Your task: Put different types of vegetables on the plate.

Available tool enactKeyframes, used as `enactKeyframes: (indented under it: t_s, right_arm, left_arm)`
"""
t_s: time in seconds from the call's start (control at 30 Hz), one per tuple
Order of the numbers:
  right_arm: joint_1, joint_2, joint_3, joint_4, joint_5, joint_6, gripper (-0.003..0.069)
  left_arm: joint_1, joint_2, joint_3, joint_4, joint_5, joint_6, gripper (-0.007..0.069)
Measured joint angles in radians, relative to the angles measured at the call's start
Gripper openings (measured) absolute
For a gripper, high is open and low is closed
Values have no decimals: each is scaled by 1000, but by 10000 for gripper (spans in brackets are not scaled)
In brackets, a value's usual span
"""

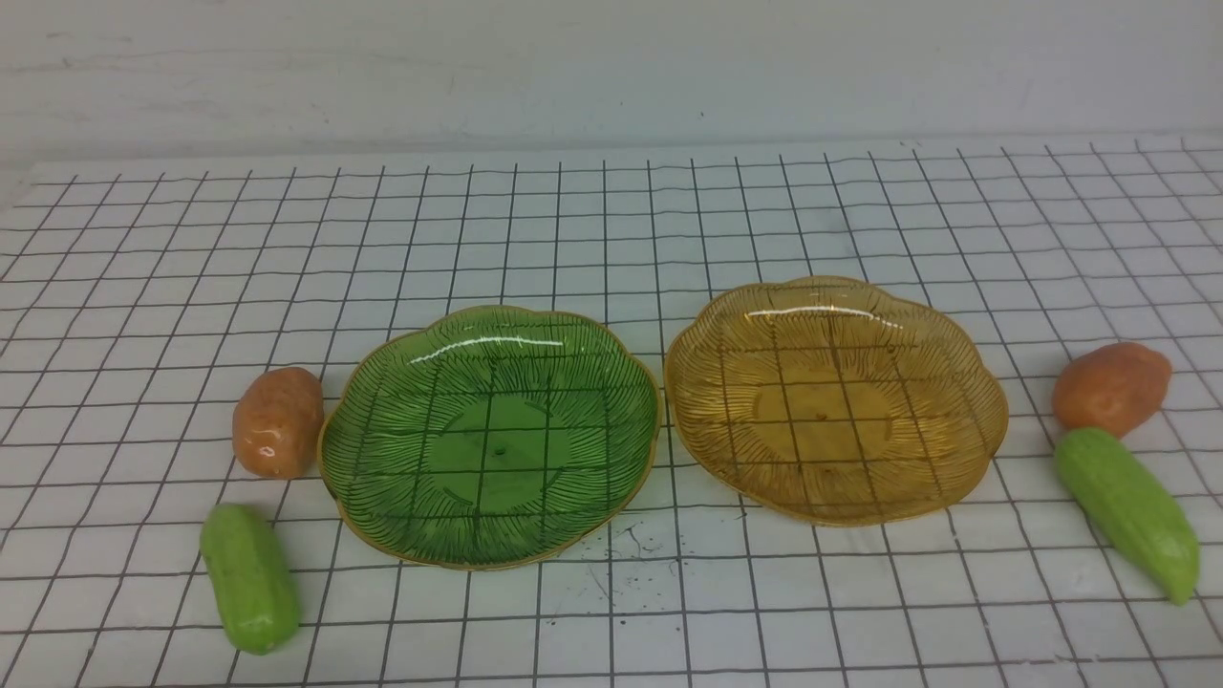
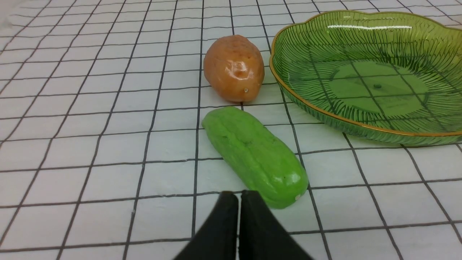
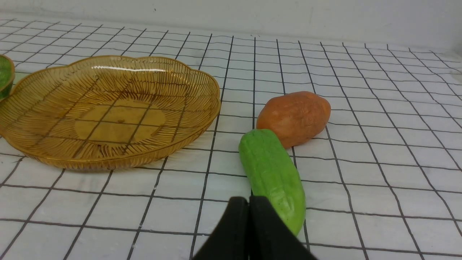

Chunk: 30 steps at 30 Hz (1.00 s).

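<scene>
Front view: two empty plates, the green plate (image 1: 499, 451) and the amber plate (image 1: 822, 416), are set side by side in the middle, probably so that each can be served by the arm nearest it. To the left of the green plate, the left potato (image 1: 278, 423) is laid, with the left cucumber (image 1: 250, 579) nearer the robot. Beyond the amber plate's right side, the right potato (image 1: 1111, 388) is placed with the right cucumber (image 1: 1127, 514) close against it; one pair per side seems meant for sorting by type or sharing between arms.

Left wrist view: the left gripper (image 2: 240, 195) is closed, with nothing held between its tips. The left cucumber is seen lying aslant, apart from the green plate, presumably awaiting pickup.

Right wrist view: the right gripper (image 3: 249, 200) is likewise closed and unladen. For either cucumber to be grasped, the tips would first have to be spread.
</scene>
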Motion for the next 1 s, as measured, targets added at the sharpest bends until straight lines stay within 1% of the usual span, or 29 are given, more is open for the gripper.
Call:
enactKeyframes:
  t_s: [0.1,0.17,0.2,0.23,0.27,0.3,0.33,0.37,0.4,0.43,0.47,0.5,0.57,0.67,0.77,0.9,0.93,0.97,1.0]
  right_arm:
    - [0,0,0,5,0,2,-15]
    - [0,0,0,48,-4,24,-15]
    - [0,0,1,154,-14,79,-15]
    - [0,0,3,189,-18,97,-15]
    - [0,0,5,393,-31,196,-15]
    - [0,0,5,393,-32,196,-15]
    - [0,0,5,480,-37,233,-15]
    - [0,0,5,564,-43,265,-15]
    - [0,0,5,730,-56,308,-15]
    - [0,0,5,800,-63,314,-15]
    - [0,0,5,812,-63,314,-15]
    - [0,0,5,876,-83,310,-15]
    - [0,0,5,920,-107,294,-15]
    - [0,0,5,969,-153,229,-15]
    - [0,0,-34,974,-158,109,-15]
    - [0,35,-198,935,-143,-85,-15]
    - [0,61,-247,920,-131,-131,-15]
    - [0,120,-314,880,-90,-184,-15]
    - [0,169,-362,842,-45,-211,-15]
  left_arm:
    - [0,0,0,-14,0,-2,-8]
    - [0,0,0,-70,0,-31,-8]
    - [0,0,0,-180,-1,-101,-8]
    - [0,0,0,-215,-1,-121,-8]
    - [0,0,3,-395,-8,-220,-8]
    - [0,0,3,-416,-9,-231,-8]
    - [0,0,4,-520,-13,-272,-8]
    - [0,0,4,-579,-14,-306,-8]
    - [0,0,4,-745,-25,-354,-8]
    - [0,0,4,-796,-30,-361,-8]
    - [0,0,4,-807,-32,-363,-8]
    - [0,0,4,-868,-45,-363,-8]
    - [0,0,4,-913,-69,-353,-8]
    - [0,0,4,-959,-94,-300,-8]
    - [0,0,-49,-969,-84,-192,-8]
    - [0,62,-189,-944,-49,-59,-8]
    - [0,111,-228,-926,-20,-21,-8]
    - [0,170,-283,-888,41,10,-8]
    - [0,224,-323,-853,98,29,-8]
